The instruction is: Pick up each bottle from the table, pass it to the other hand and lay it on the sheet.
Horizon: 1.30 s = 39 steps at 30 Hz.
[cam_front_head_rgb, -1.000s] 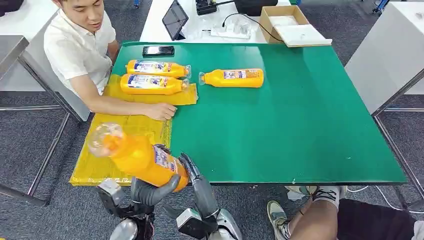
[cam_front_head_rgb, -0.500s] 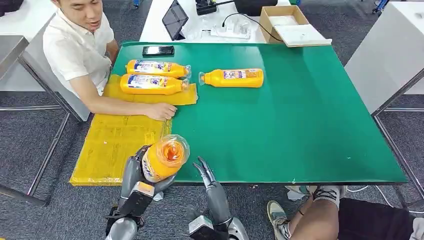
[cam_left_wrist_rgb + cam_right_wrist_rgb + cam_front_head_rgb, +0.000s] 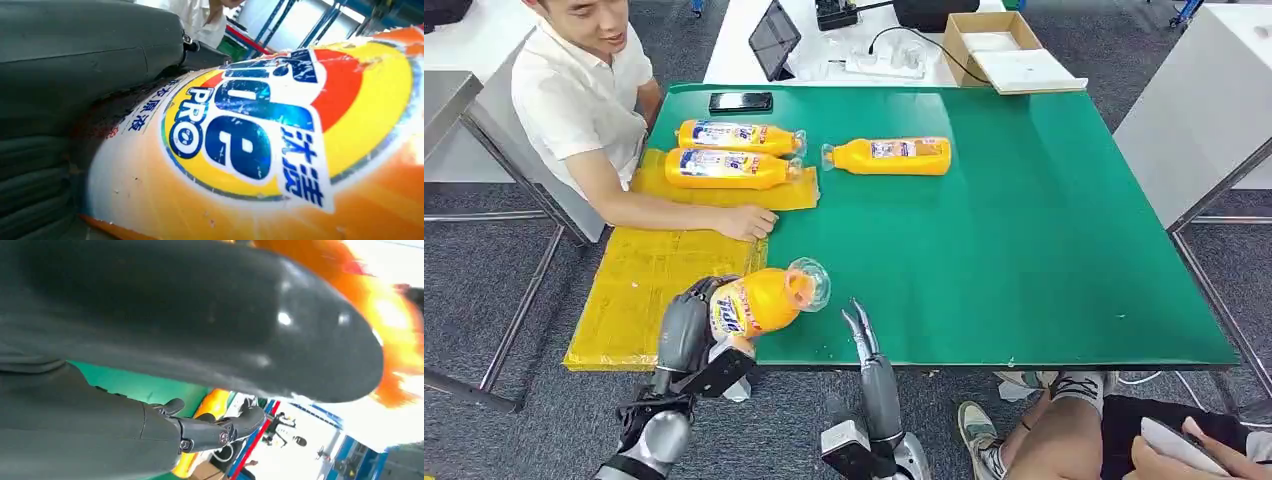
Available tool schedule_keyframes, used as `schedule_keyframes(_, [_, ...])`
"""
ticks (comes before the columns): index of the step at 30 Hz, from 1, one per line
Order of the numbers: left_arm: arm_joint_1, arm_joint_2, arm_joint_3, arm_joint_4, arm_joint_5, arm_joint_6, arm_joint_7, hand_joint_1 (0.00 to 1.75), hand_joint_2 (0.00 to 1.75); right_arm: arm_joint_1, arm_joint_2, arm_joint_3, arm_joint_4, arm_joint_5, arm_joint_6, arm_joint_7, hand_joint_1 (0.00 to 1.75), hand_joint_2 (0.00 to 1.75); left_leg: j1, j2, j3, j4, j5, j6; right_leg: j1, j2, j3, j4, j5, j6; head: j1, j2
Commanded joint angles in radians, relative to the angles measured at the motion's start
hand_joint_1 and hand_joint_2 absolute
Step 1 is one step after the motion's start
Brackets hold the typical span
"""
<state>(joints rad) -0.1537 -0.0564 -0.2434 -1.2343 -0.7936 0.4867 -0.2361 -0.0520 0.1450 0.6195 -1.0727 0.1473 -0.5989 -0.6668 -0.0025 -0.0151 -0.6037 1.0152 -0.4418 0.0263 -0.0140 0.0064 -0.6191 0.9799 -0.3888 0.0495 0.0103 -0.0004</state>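
A: Held where?

B: Gripped in the left hand (image 3: 686, 325), fingers wrapped round the base end of an orange bottle (image 3: 759, 300). Lying nearly level, clear cap end pointing away from that hand toward the right hand (image 3: 861, 330). Hovering over the near edge of the green bench (image 3: 1024, 250), beside the yellow sheet (image 3: 649, 290).

A: And the right hand?

B: Empty, fingers spread and pointing up, just beside the bottle's cap, not touching.

A: Anything already down?

B: Two bottles (image 3: 729, 168) lying side by side on the far part of the sheet, well beyond the left hand. One more bottle (image 3: 889, 156) on bare bench, farther off. A person's hand (image 3: 746, 222) resting on the sheet's edge, between the held bottle and the laid ones.

A: Best way to finish?

B: Probably swing outward over the open sheet, lower flat, label up, parallel to the others. Worth staying short of the person's hand. Release only once resting, to stop any rolling.
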Motion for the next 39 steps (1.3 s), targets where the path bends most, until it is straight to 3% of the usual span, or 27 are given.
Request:
schedule_keyframes(1, [-0.283, 0.078, 0.033, 0.435, -0.097, -0.063, 0.082, 1.75, 1.75, 0.024, 0.0, -0.068, -0.048, -0.016, 0.008, -0.031, 0.0, 0.0, 0.0, -0.002, 0.002, -0.001, 0.0, -0.001, 0.001, -0.003, 0.002, -0.001, -0.001, -0.001, 0.0, 0.0])
schedule_keyframes(17, [-0.558, 0.127, -0.039, 0.873, -0.245, -0.274, 0.2, 1.75, 1.75, 0.012, 0.004, -0.097, -0.037, -0.031, 0.018, -0.031, 0.0, 0.0, 0.001, 0.003, 0.006, -0.001, 0.0, -0.003, 0.001, 0.001, 0.006, 0.0, 0.0, -0.003, 0.0, 0.0])
schedule_keyframes(31, [-0.572, 0.115, -0.094, 0.909, -0.307, -0.323, 0.228, 1.75, 1.75, 0.005, 0.005, -0.109, -0.01, -0.031, 0.015, -0.031, 0.0, 0.0, 0.001, 0.004, 0.011, -0.002, 0.001, -0.004, 0.001, 0.002, 0.008, 0.002, 0.001, -0.002, 0.0, 0.0])
schedule_keyframes(32, [-0.571, 0.112, -0.098, 0.909, -0.31, -0.327, 0.227, 1.69, 1.75, 0.004, 0.004, -0.11, -0.009, -0.03, 0.014, -0.031, 0.0, 0.0, 0.001, 0.005, 0.012, -0.002, 0.001, -0.004, 0.001, 0.003, 0.009, 0.001, 0.001, -0.003, 0.0, 0.0])
schedule_keyframes(33, [-0.571, 0.11, -0.102, 0.909, -0.314, -0.328, 0.227, 1.5, 1.75, 0.004, 0.004, -0.111, -0.008, -0.029, 0.013, -0.031, 0.0, 0.0, 0.001, 0.004, 0.011, -0.002, 0.0, -0.004, 0.001, 0.002, 0.009, 0.002, 0.0, -0.003, 0.0, 0.0])
schedule_keyframes(35, [-0.571, 0.11, -0.102, 0.909, -0.314, -0.328, 0.227, 1.5, 1.75, 0.004, 0.004, -0.111, -0.008, -0.029, 0.013, -0.031, 0.0, 0.0, 0.0, 0.003, 0.01, -0.001, 0.001, -0.003, 0.0, 0.002, 0.008, 0.002, 0.0, -0.002, 0.0, 0.0])
schedule_keyframes(36, [-0.571, 0.11, -0.102, 0.909, -0.314, -0.328, 0.227, 0.94, 1.75, 0.004, 0.004, -0.111, -0.008, -0.029, 0.013, -0.031, 0.0, 0.0, 0.001, 0.005, 0.012, -0.002, 0.0, -0.004, 0.001, 0.002, 0.009, 0.001, 0.0, -0.003, 0.0, 0.0])
schedule_keyframes(37, [-0.567, 0.105, -0.096, 0.907, -0.305, -0.335, 0.215, 0.09, 1.75, 0.003, 0.004, -0.115, -0.006, -0.03, 0.012, -0.031, 0.0, 0.0, 0.001, 0.005, 0.012, -0.002, 0.0, -0.004, 0.001, 0.002, 0.009, 0.001, 0.0, -0.003, 0.0, 0.0])
schedule_keyframes(39, [-0.556, 0.097, -0.047, 0.896, -0.234, -0.379, 0.132, 0.0, 1.75, 0.006, 0.0, -0.118, -0.009, -0.031, 0.016, -0.031, 0.0, 0.0, 0.0, 0.004, 0.012, -0.002, 0.0, -0.004, 0.001, 0.002, 0.009, 0.002, 0.0, -0.002, 0.0, 0.0])
